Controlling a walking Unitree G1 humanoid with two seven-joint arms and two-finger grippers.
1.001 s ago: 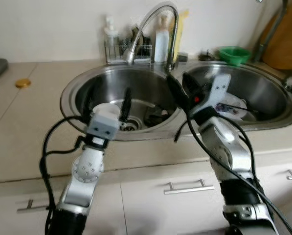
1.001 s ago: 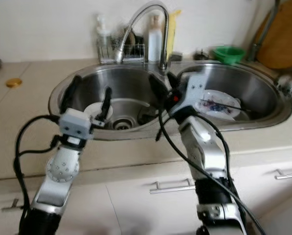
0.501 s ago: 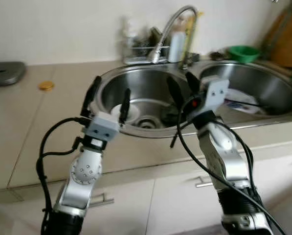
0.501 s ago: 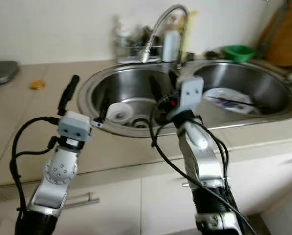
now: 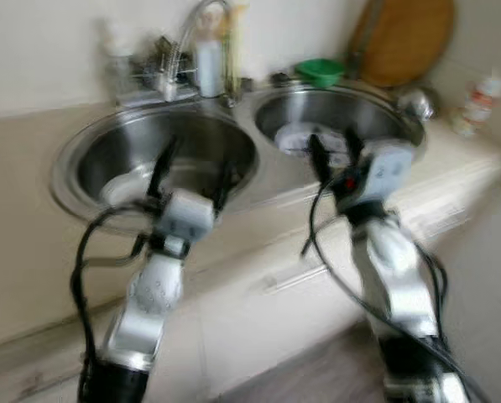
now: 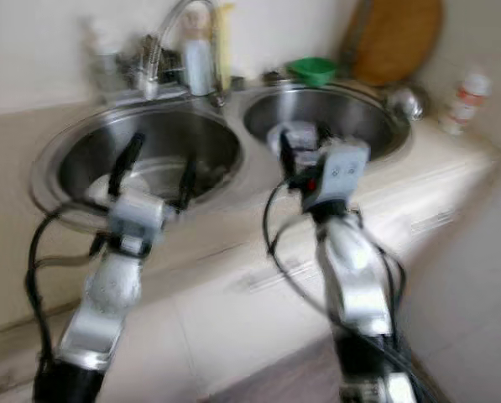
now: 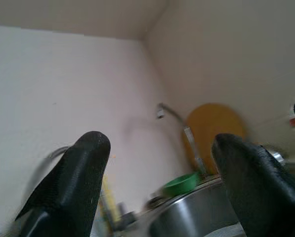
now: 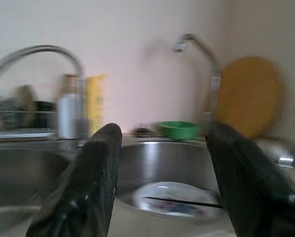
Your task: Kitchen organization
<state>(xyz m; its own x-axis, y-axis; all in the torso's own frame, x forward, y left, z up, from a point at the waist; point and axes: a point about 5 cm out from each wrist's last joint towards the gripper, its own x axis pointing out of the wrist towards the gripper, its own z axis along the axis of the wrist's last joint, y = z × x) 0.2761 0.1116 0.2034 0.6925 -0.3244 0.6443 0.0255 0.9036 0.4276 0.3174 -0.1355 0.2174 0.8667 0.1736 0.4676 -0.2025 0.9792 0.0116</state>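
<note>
The picture is blurred. A steel double sink sits in the beige counter. Its left basin (image 5: 91, 159) holds a white bowl (image 5: 122, 183). Its right basin (image 5: 359, 109) holds a patterned white plate (image 8: 172, 193). My left gripper (image 5: 193, 172) is raised over the front rim of the left basin, open and empty. My right gripper (image 5: 332, 149) stands before the right basin, just short of the plate, open and empty too. A green bowl (image 5: 320, 71) rests on the ledge behind the right basin.
A curved faucet (image 5: 191, 21) rises between the basins, with bottles and a wire rack (image 5: 141, 67) beside it. A round wooden board (image 5: 401, 38) leans on the wall at the back right. A small bottle (image 5: 477, 96) stands at the counter's right end. Cabinet fronts (image 5: 258, 311) lie below.
The whole view has swung and tilted and gone blurred, so the camera has moved; the sink now lies more to the left. Both arms keep their raised pose with open fingers.
</note>
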